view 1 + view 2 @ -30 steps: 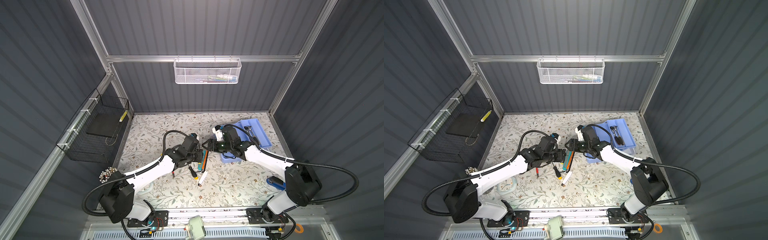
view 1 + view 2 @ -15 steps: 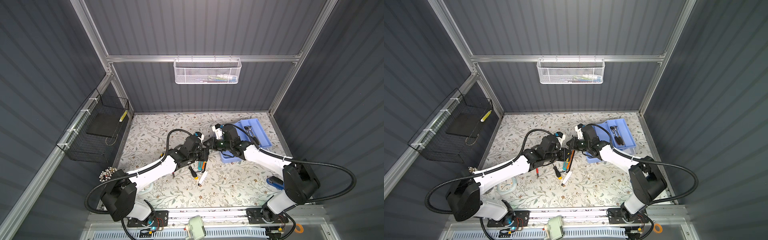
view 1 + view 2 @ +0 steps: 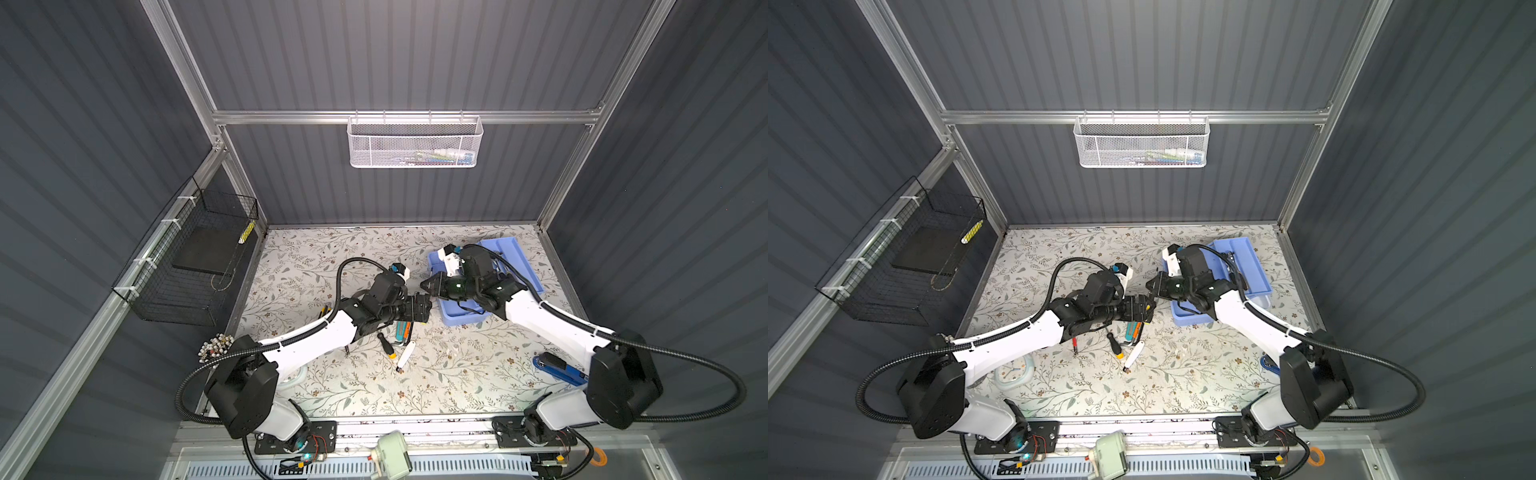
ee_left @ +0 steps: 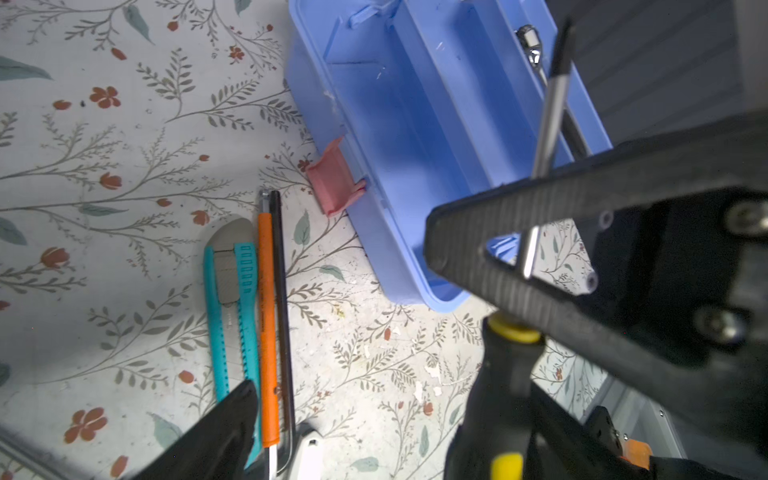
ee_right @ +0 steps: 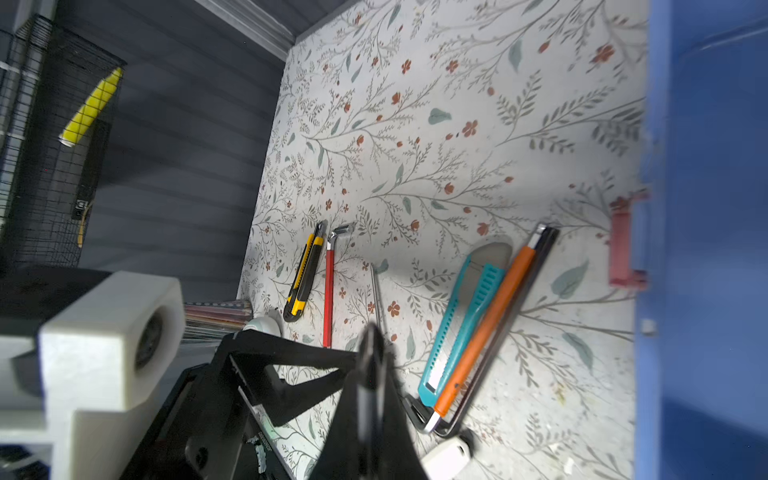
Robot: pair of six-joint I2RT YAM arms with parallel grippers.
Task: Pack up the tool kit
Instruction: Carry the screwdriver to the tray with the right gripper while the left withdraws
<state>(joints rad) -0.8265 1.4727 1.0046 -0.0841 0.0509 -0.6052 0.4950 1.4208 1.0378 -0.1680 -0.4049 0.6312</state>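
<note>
The black-yellow screwdriver [image 4: 509, 365] is hovering just beside the light blue box [image 4: 374, 237], its long axis running from the handle, at the left gripper [image 3: 423, 309], to the tip, which is pointing away toward the box. The right gripper [image 5: 370, 357] is clamping the bare shaft crosswise, while the left gripper's jaws are standing wide apart around the handle, not pinching it.

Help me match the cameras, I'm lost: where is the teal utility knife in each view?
In a top view: teal utility knife lying lower left of the light blue box.
In a top view: knife at the same place.
Left wrist: knife beside the orange-handled tool.
Right wrist: knife beside it again.
Shared landmark: the box.
</note>
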